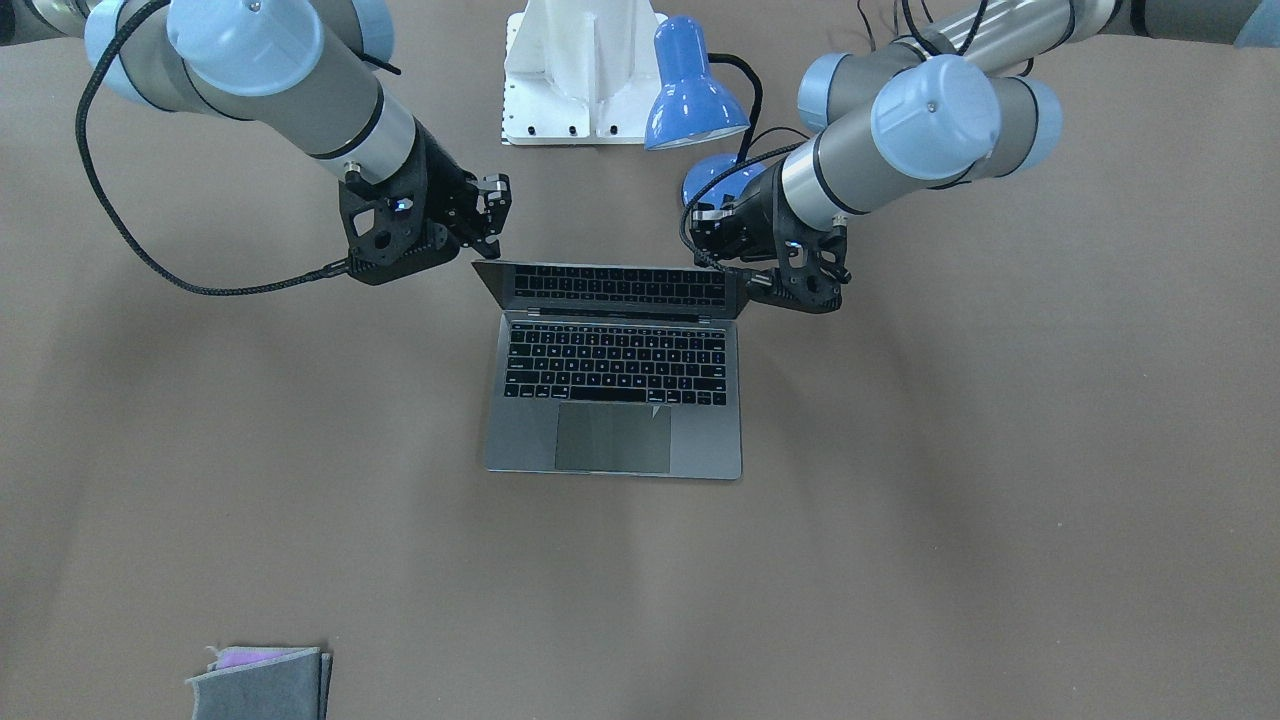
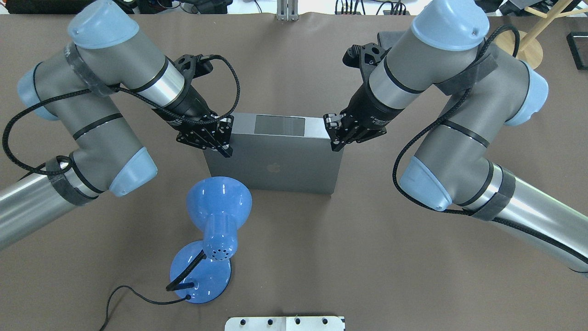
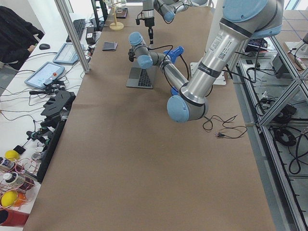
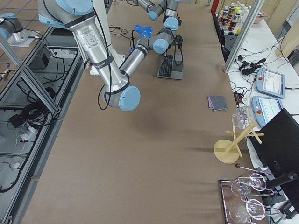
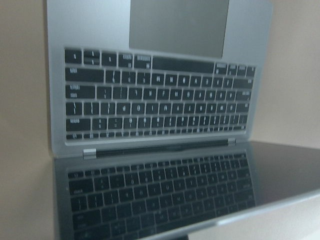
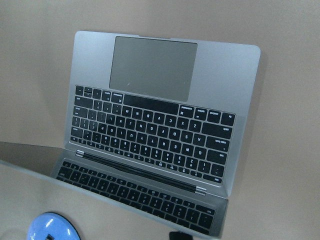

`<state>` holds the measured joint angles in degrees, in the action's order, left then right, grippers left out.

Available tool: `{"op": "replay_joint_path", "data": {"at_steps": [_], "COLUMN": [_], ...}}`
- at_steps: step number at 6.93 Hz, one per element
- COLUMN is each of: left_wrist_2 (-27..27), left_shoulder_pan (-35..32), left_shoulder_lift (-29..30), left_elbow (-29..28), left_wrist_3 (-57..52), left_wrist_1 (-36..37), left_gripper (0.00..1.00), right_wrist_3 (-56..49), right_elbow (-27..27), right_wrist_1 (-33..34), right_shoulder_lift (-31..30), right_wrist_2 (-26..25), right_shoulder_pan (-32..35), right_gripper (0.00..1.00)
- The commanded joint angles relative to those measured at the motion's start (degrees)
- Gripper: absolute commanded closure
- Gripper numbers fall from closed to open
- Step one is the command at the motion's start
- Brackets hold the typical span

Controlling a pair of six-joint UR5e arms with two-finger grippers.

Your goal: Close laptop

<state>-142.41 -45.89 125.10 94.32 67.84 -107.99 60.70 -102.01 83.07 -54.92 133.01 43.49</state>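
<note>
The space-grey laptop [image 1: 613, 440] lies open in the middle of the table, its black keys and trackpad facing away from the robot. In the overhead view its lid [image 2: 294, 161] leans back with the dark apple logo showing. My left gripper [image 2: 223, 138] is shut and empty, right at the lid's upper left corner; it is on the right in the front view [image 1: 712, 258]. My right gripper [image 2: 333, 134] is shut and empty at the lid's other upper corner [image 1: 492, 215]. Both wrist views show the keyboard [image 5: 155, 100] [image 6: 150, 130] and its reflection in the glossy screen.
A blue desk lamp [image 2: 216, 207] with a black cable stands just behind the laptop's lid on the robot's left side. A white mounting plate [image 1: 580, 70] sits at the robot's edge. A folded grey cloth [image 1: 262, 682] lies at the far edge, and a wooden stand [image 2: 523, 46] at the far right.
</note>
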Motion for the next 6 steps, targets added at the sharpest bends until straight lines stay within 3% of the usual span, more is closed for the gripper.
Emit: {"op": "replay_joint_path", "data": {"at_steps": [1,4,6], "left_wrist_2": [2.6,4.9,6.2], "left_shoulder_pan": [-1.3,-1.2,-1.1], "left_shoulder_lift": [2.2,5.7,7.0], "left_elbow": [-5.1,-13.9,-19.0], "left_wrist_3": [0.0,0.0,-0.3], "left_wrist_1": [-2.7,-8.3,-11.5], "left_gripper": [1.0,1.0,1.0], "right_wrist_3": [0.1,-0.1,-0.1], "right_elbow": [8.6,17.7,27.7], "right_wrist_1": [-6.6,-8.7,-15.6], "right_shoulder_lift": [3.0,8.9,12.1], "right_wrist_2": [-0.1,-0.2,-2.3], "right_shoulder_pan": [0.4,2.2,2.3], "right_gripper": [1.0,1.0,1.0]}}
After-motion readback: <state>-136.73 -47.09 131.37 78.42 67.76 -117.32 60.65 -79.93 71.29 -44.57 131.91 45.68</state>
